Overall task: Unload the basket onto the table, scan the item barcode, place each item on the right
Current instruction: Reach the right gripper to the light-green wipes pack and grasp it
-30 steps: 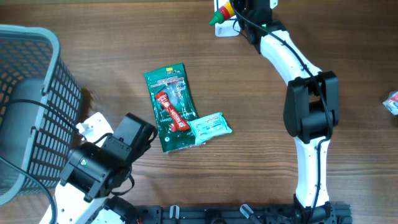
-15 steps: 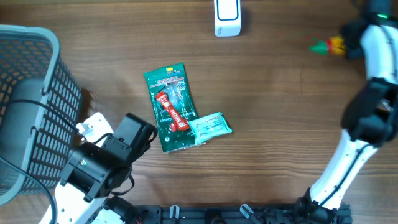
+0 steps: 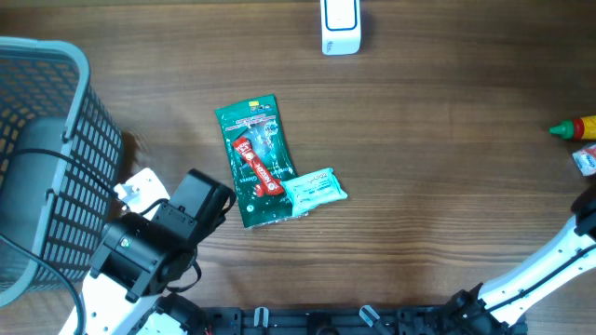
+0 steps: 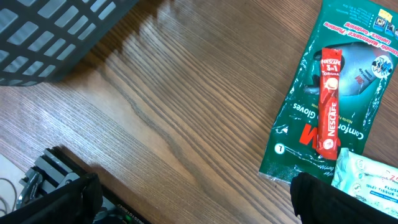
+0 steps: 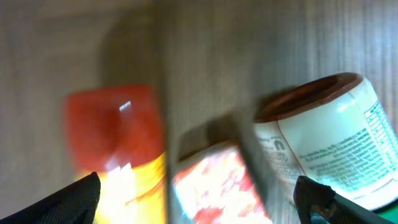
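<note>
Sauce bottle (image 3: 579, 128): small plastic squeeze bottle with a red and yellow body and a green conical cap. It lies on its side at the far right edge of the worktop, cap pointing left, free of any grip. In the right wrist view it is a red-and-yellow blur (image 5: 118, 143).

1. Worktop (image 3: 419, 167): dark brown wood-grain surface, matt, with long streaks.
2. Basket (image 3: 88, 177): grey plastic with a square-mesh wall and rounded rim, at the left edge.
3. Left arm (image 3: 154, 247): black housings on a white base, at lower left beside the basket. Left jaws stand wide with nothing between them; the dark fingertips (image 4: 62, 199) sit at the lower corners of the left wrist view.
4. Right arm (image 3: 531, 279): white link reaching off the lower right corner. Right jaws stand wide and hold nothing; the dark fingertips (image 5: 74, 199) sit at the lower corners of a blurred frame.
5. Glove packet (image 3: 250, 119): flat, glossy green film pouch with a crinkled clear window, mid-worktop.
6. Wipes packet (image 3: 314, 189): pale turquoise soft pack overlapping the pouch's lower right corner.
7. Scanner (image 3: 340, 26): white, rounded rectangular block at top centre, well apart from the bottle.
8. Coffee stick (image 3: 258, 167): narrow red sachet lying on the green pouch.
9. Tub (image 5: 329, 137): white cylinder with a printed label, on its side, seen in the right wrist view only.
10. Small packet (image 3: 586, 160): red and white, just below the bottle.
</note>
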Controlling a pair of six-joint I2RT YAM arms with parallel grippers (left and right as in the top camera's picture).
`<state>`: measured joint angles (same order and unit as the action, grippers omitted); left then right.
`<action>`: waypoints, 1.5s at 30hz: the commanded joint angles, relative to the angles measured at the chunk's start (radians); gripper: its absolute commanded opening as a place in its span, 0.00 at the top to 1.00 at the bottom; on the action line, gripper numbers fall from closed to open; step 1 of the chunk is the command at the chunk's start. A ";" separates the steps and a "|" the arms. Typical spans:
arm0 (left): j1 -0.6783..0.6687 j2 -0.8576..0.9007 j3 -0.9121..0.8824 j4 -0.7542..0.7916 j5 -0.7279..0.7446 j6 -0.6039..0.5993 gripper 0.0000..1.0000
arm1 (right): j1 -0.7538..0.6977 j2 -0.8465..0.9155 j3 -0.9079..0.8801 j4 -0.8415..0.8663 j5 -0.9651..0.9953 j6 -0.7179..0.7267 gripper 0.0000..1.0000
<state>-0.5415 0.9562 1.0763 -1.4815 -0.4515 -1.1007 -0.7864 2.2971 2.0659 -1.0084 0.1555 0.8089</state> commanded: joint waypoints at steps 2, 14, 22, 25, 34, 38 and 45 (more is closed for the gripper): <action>0.001 -0.004 0.004 0.000 -0.010 0.001 0.00 | 0.055 -0.216 0.055 0.000 -0.330 -0.084 0.01; 0.001 -0.004 0.004 -0.001 -0.010 0.001 0.00 | 0.645 -0.324 0.053 -0.477 -0.678 -0.311 0.01; 0.001 -0.004 0.004 0.000 -0.010 0.001 0.00 | 1.086 -0.324 0.002 -0.600 -0.417 -0.160 0.00; 0.001 -0.004 0.004 -0.001 -0.010 0.001 0.00 | 1.202 -0.325 -0.057 -0.600 -0.364 -0.048 0.00; 0.001 -0.004 0.004 -0.001 -0.010 0.001 0.00 | 1.279 -0.587 -0.509 -0.599 -0.337 -0.041 0.00; 0.001 -0.004 0.004 -0.001 -0.010 0.001 0.00 | 1.330 -0.775 -0.856 -0.271 -0.280 0.220 0.00; 0.001 -0.004 0.004 -0.001 -0.010 0.001 0.00 | 1.358 -0.774 -1.227 0.439 -0.515 0.393 0.18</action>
<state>-0.5411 0.9562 1.0767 -1.4811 -0.4511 -1.1007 0.5655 1.5093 0.9295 -0.6907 -0.2726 1.1015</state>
